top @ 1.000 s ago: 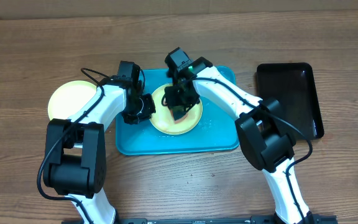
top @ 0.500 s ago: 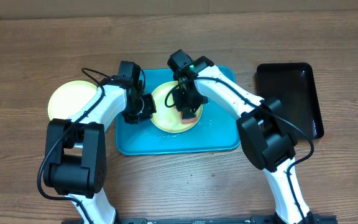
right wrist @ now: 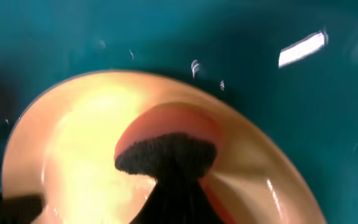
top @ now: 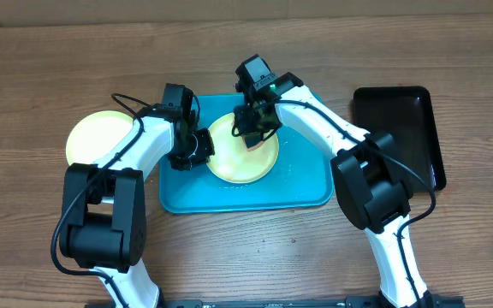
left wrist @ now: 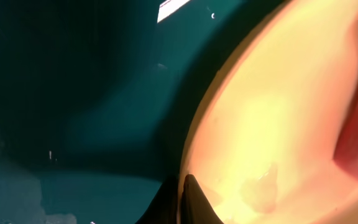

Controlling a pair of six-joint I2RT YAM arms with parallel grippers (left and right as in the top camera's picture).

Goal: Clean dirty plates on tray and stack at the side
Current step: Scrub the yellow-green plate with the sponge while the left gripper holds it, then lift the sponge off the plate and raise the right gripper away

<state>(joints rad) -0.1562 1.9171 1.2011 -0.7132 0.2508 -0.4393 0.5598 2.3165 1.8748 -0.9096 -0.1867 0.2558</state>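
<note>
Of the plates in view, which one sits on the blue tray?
The yellow-green plate under the sponge in the right gripper, inside the turquoise tray. The other plate lies on bare table, left of the tray.

Both arms crowd the tray [top: 255, 195]: the left fingers [top: 200, 149] clamp the plate [top: 240, 167] at its left rim, the right fingers [top: 252, 130] press a sponge [right wrist: 166, 118] on its far part. The plate's near half and the tray's near strip lie uncovered. A second plate [top: 88, 137] and a black tray [top: 405, 120] flank it on the bench [top: 229, 257], whose near side is open.
</note>
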